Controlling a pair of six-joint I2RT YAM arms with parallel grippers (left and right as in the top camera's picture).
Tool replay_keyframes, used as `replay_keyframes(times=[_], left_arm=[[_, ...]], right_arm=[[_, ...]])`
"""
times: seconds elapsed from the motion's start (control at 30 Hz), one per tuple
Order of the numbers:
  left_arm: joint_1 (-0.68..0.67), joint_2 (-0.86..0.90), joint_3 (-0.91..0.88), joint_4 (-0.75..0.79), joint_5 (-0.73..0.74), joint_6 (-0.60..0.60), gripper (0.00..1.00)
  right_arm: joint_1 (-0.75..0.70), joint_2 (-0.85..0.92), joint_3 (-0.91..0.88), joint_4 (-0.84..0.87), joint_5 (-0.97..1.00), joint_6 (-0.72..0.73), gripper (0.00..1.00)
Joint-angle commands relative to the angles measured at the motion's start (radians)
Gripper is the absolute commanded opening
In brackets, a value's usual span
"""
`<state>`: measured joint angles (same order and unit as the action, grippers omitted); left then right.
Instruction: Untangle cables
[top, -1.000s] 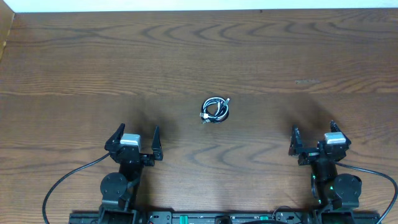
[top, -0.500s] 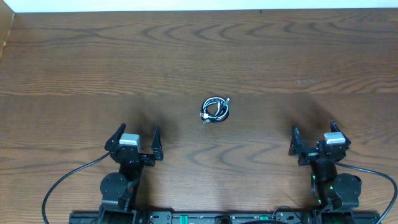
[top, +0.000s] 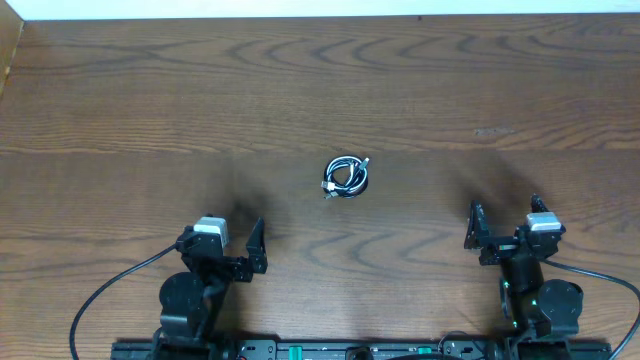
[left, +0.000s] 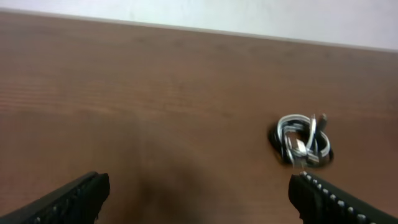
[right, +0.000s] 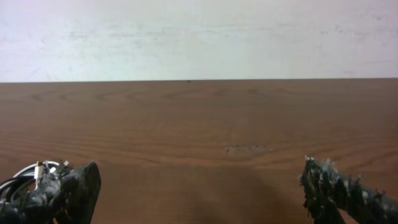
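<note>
The black and white cables (top: 346, 176) lie knotted in one small coiled bundle at the middle of the wooden table. The bundle shows at the right in the left wrist view (left: 302, 141) and at the bottom left edge in the right wrist view (right: 25, 185), partly behind a finger. My left gripper (top: 224, 240) is open and empty near the front left, well short of the bundle. My right gripper (top: 505, 224) is open and empty near the front right, also apart from it.
The wooden table (top: 320, 90) stretches back to a white wall. Thick black arm cords (top: 105, 290) run along the front edge by both arm bases.
My left gripper has turned and shifted slightly toward the front of the table. The right arm and the cables have not moved.
</note>
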<state>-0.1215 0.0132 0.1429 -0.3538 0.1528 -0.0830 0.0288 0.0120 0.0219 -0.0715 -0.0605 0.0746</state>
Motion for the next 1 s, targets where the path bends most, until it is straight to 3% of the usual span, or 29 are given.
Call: replay_keyframes(times=[0.0, 0.27, 0.5, 0.77, 0.97], left_arm=[[-0.003, 0.017, 0.080, -0.045, 0.023, -0.026, 0.96], [-0.003, 0.157, 0.142, -0.114, 0.123, -0.065, 0.96], [-0.003, 0.388, 0.182, -0.114, 0.176, -0.095, 0.96], [-0.003, 0.724, 0.398, -0.156, 0.176, -0.095, 0.96], [-0.003, 0.959, 0.647, -0.365, 0.176, -0.095, 0.96]], right_arm=[[-0.006, -0.004, 0.055, -0.031, -0.006, 0.035, 0.99], [-0.006, 0.057, 0.117, -0.178, -0.030, 0.037, 0.99], [-0.006, 0.210, 0.195, -0.238, -0.048, 0.037, 0.99], [-0.006, 0.537, 0.356, -0.315, -0.047, 0.037, 0.99], [-0.006, 0.811, 0.552, -0.455, -0.048, 0.037, 0.99]])
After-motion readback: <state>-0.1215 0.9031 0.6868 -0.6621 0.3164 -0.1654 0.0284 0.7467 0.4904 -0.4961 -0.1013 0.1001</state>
